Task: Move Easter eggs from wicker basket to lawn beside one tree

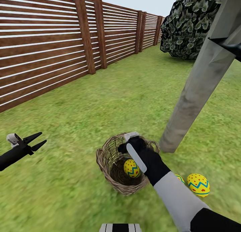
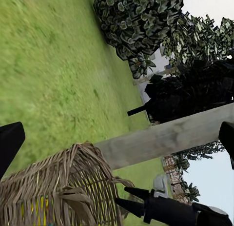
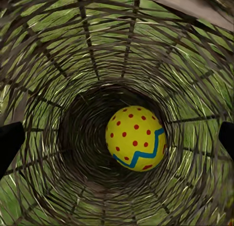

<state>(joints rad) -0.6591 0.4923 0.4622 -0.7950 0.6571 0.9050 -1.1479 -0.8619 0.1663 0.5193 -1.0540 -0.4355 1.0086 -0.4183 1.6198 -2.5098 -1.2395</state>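
The brown wicker basket (image 1: 110, 158) stands on the lawn (image 1: 134, 101) close to the pale trunk of a tree (image 1: 197, 81). One yellow Easter egg (image 1: 131, 168) with red dots lies at its bottom, seen down the basket in the right wrist view (image 3: 135, 138). My right gripper (image 1: 124, 148) is at the basket's rim, pointing in, open and above the egg, touching nothing. Two more eggs rest on the grass by the trunk: one in full sight (image 1: 198, 184), one half hidden behind my right forearm (image 1: 180, 178). My left gripper (image 1: 43, 138) hangs open over grass to the left.
A brown slat fence (image 1: 50, 48) runs along the left and far side. Dark blocky foliage (image 1: 190, 24) stands at the back right. Open grass lies between the fence and the basket. The left wrist view shows the basket (image 2: 58, 192) and trunk (image 2: 170, 138).
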